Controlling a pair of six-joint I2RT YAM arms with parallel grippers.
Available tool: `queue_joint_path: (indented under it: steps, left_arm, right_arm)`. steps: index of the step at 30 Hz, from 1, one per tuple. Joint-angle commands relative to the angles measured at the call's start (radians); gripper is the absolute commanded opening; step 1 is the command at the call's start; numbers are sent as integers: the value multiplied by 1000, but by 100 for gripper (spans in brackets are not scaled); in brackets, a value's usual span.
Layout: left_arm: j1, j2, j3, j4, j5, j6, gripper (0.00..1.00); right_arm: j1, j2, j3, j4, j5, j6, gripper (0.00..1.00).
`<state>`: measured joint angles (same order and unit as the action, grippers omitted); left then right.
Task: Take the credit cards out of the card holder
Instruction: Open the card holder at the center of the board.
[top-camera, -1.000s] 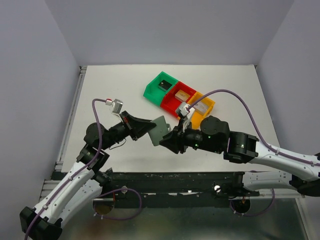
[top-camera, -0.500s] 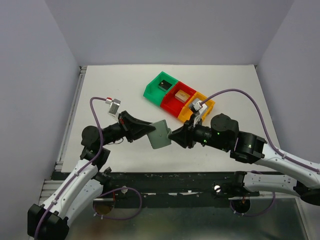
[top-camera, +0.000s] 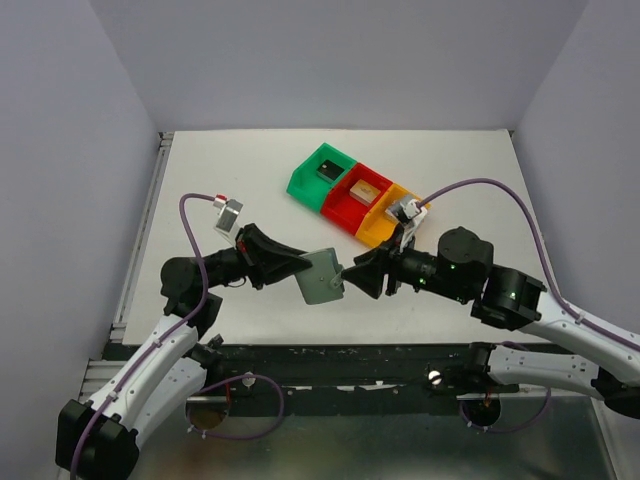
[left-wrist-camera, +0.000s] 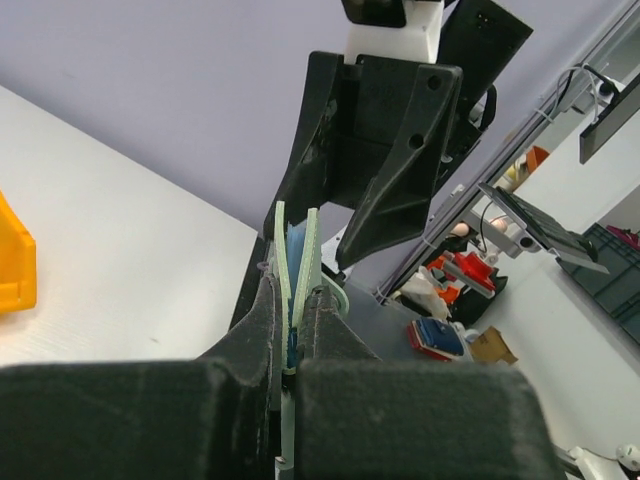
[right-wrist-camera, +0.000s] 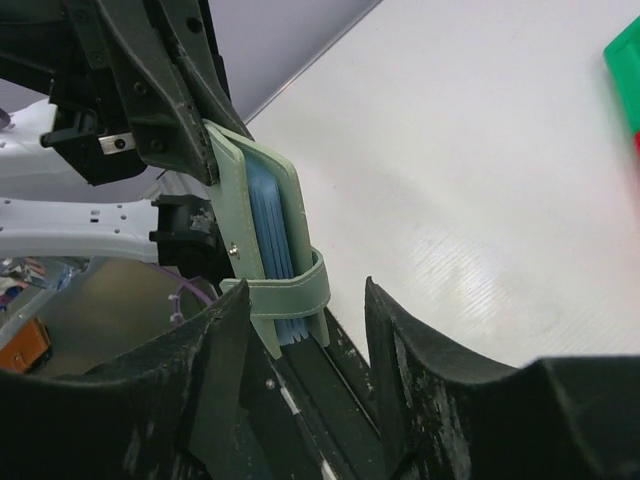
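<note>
The card holder (top-camera: 322, 278), pale grey-green with blue inner layers and a strap, hangs above the table's near middle. My left gripper (top-camera: 300, 268) is shut on it; the left wrist view shows the holder (left-wrist-camera: 297, 250) edge-on between my left gripper's (left-wrist-camera: 297, 300) pads. My right gripper (top-camera: 349, 271) faces it, open. In the right wrist view the holder's strapped end (right-wrist-camera: 272, 240) sits by the left finger of the right gripper (right-wrist-camera: 305, 290). One black credit card (top-camera: 328, 170) lies in the green bin and a tan one (top-camera: 364, 189) in the red bin.
Green (top-camera: 303, 180), red (top-camera: 340, 208) and orange (top-camera: 380, 226) bins stand in a diagonal row at the table's middle back. The right wrist's camera mount covers the right part of the orange bin's inside. A black rail (top-camera: 340, 355) runs along the near table edge.
The right gripper's jaws have widened and the right arm has drawn back to the right. The left arm has carried the holder slightly nearer and lower in the top view.
</note>
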<state>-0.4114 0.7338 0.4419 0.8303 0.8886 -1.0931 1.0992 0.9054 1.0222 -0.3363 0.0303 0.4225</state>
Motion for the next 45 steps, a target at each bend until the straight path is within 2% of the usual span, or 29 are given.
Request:
queue_joint_path:
  steps: [1, 6, 19, 22, 25, 28, 35, 45]
  left_arm:
    - [5, -7, 11, 53, 44, -4, 0]
    - [5, -5, 17, 82, 64, -21, 0]
    - [3, 13, 17, 204, 87, -99, 0]
    - [5, 35, 15, 271, 93, -135, 0]
    - [5, 70, 8, 400, 104, -212, 0]
    - [5, 96, 8, 446, 118, -244, 0]
    - [5, 81, 4, 438, 118, -240, 0]
    - [5, 59, 14, 395, 124, -225, 0]
  right_arm:
    - [-4, -59, -5, 43, -9, -5, 61]
    - [-4, -22, 41, 22, -58, -37, 65]
    - [-4, 53, 52, 36, -147, -41, 64]
    - [-4, 67, 55, 46, -185, -42, 64]
    - [-4, 50, 41, 59, -155, -34, 64]
    - [-13, 14, 29, 59, -129, -36, 64]
    - [-29, -19, 29, 30, -90, -39, 65]
    - [-30, 10, 50, 31, -132, -37, 65]
